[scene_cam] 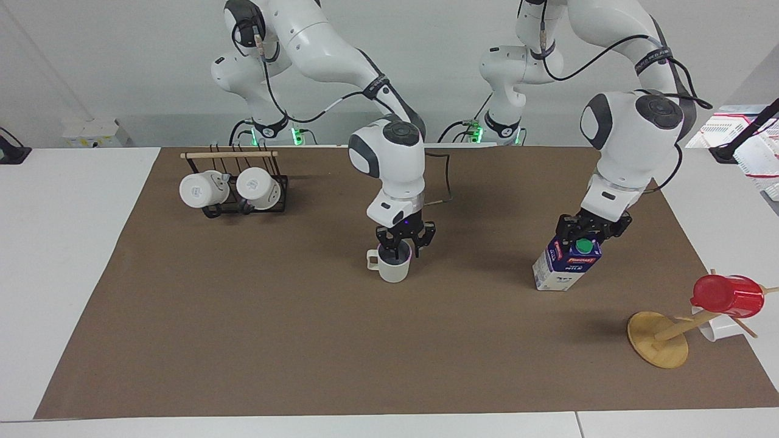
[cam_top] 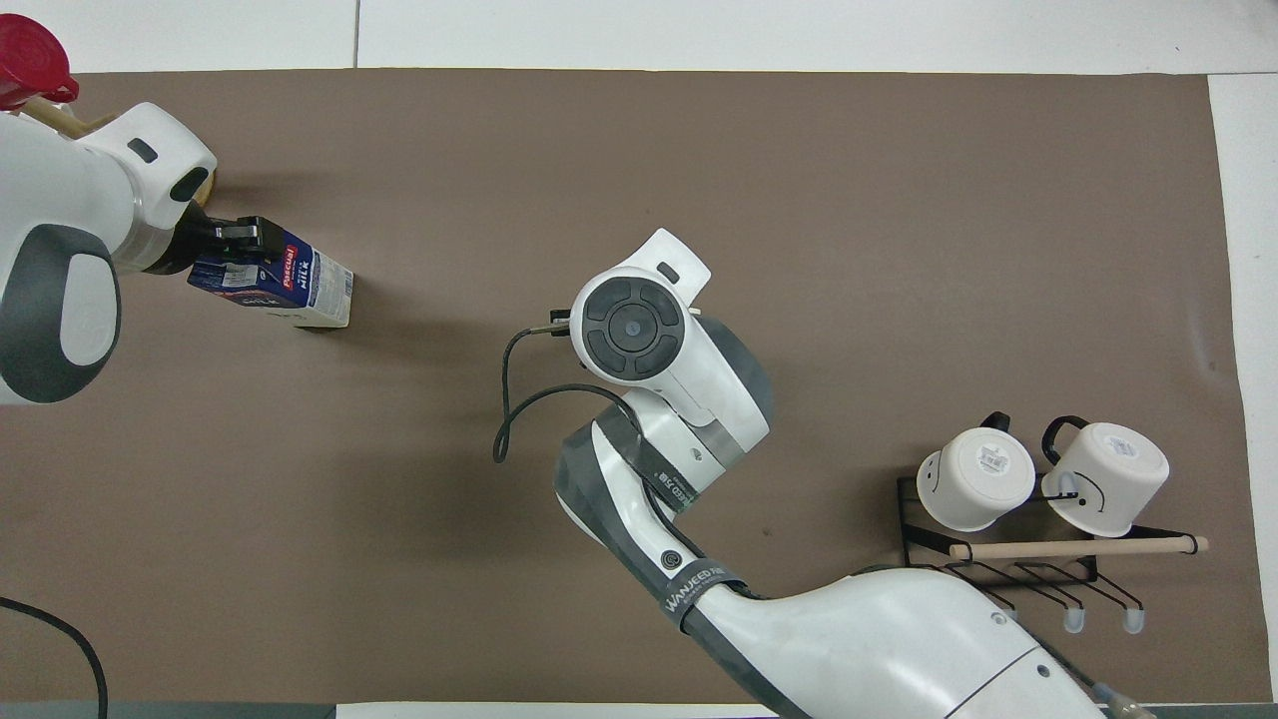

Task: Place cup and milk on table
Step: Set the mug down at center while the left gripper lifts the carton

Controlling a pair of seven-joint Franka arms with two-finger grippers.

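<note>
Facing view: high camera across the bench (scene_cam: 55,255), looking back at both arm bases, wide framing, whole brown mat (scene_cam: 292,340) visible. Overhead view: camera above the robots' end, aimed steeply down and forward, closer in; the arms' housings block part of the mat. Views are half a turn apart. Shared: mat, milk carton (scene_cam: 566,265) (cam_top: 285,290), mug rack (scene_cam: 243,191) (cam_top: 1038,539), red cup (scene_cam: 727,295) (cam_top: 30,65).
</note>
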